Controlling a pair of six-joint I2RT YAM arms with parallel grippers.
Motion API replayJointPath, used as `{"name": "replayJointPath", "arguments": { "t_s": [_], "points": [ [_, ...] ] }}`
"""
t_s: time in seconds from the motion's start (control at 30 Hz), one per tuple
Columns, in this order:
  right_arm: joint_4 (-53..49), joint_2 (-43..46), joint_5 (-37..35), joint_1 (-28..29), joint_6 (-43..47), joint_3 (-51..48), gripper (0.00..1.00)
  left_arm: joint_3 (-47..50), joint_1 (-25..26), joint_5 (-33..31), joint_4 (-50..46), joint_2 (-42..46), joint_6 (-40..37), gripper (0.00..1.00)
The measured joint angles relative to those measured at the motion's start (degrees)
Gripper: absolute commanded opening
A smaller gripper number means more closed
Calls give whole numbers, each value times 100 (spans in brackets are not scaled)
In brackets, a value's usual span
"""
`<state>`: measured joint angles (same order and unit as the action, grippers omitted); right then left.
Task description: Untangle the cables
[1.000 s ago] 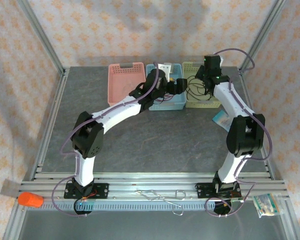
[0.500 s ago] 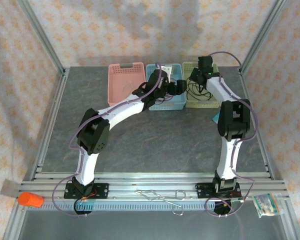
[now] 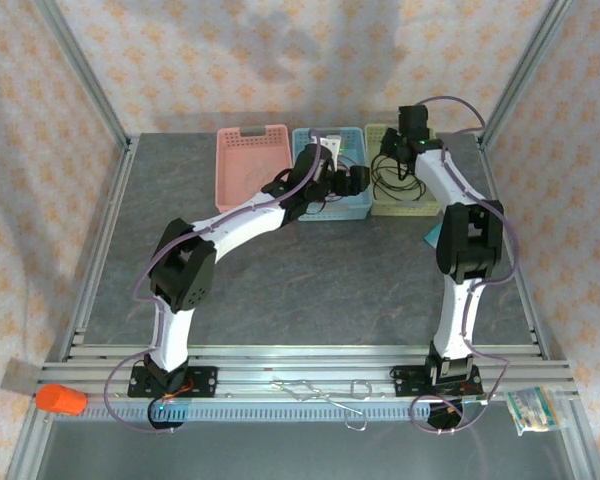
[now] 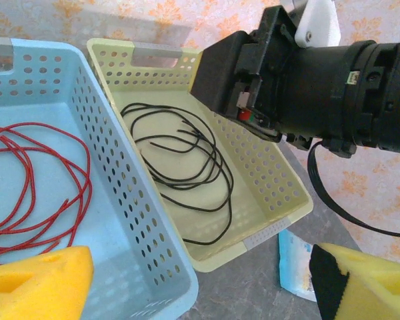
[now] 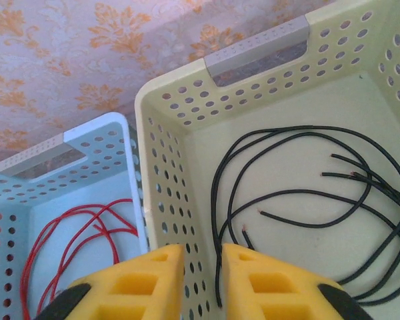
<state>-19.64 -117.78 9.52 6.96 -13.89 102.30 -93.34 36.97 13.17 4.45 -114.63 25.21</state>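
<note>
My right gripper [image 5: 201, 253] hangs empty over the yellow basket [image 5: 167, 167], its fingers a narrow slit apart.

Below it the black cable [image 5: 287, 192] lies loosely coiled on the basket floor. It looks light, limp and springy, so I'd pinch a single outer strand, not a crossing. The red cable [image 5: 100, 213] lies apart in the blue basket [image 5: 107, 153], under my left gripper [image 4: 200, 287], which gapes wide. A second ago my right fingers were together and that arm stood further right.
</note>
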Motion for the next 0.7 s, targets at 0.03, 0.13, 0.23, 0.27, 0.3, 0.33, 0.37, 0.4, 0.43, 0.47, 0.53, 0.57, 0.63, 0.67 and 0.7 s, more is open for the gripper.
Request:
{"name": "replayJointPath", "arguments": {
  "t_s": [0.03, 0.13, 0.23, 0.27, 0.3, 0.33, 0.37, 0.4, 0.43, 0.47, 0.53, 0.57, 0.63, 0.67, 0.7],
  "points": [
    [7, 140, 20, 0, -7, -136, 22, 79, 0, -4, 2, 94, 0, 86],
    [83, 741, 101, 0, -55, -675, 23, 431, 2, -39, 7, 511, -2, 86],
    [234, 1473, 188, 0, -114, -1287, 25, 874, 7, -131, 59, 1060, -4, 87],
    [304, 1740, 221, 0, -138, -1515, 26, 1054, 17, -179, 101, 1261, -7, 87],
    [365, 2006, 249, 4, -160, -1757, 28, 1231, 17, -216, 136, 1451, -7, 87],
    [433, 2221, 262, 13, -179, -1956, 29, 1403, 17, -264, 173, 1615, -7, 87],
    [485, 2461, 273, 35, -203, -2194, 30, 1637, 17, -326, 232, 1814, -7, 87],
    [568, 2704, 286, 59, -221, -2446, 31, 1849, 20, -376, 271, 1989, -9, 87],
    [612, 2898, 293, 101, -243, -2660, 32, 2035, 37, -437, 284, 2131, -9, 88],
    [667, 3097, 295, 157, -260, -2887, 33, 2243, 44, -505, 310, 2280, -7, 88],
    [778, 3467, 293, 337, -297, -3351, 36, 2660, 59, -640, 356, 2555, -4, 89],
    [822, 3650, 291, 468, -310, -3600, 38, 2879, 85, -688, 387, 2695, -2, 90],
    [907, 3958, 286, 726, -354, -4022, 43, 3340, 92, -789, 424, 2983, 20, 91],
    [957, 4131, 275, 872, -372, -4262, 47, 3582, 94, -822, 461, 3136, 22, 91],
    [1001, 4299, 271, 1012, -393, -4489, 52, 3807, 92, -861, 481, 3279, 28, 92]
  ]
}}
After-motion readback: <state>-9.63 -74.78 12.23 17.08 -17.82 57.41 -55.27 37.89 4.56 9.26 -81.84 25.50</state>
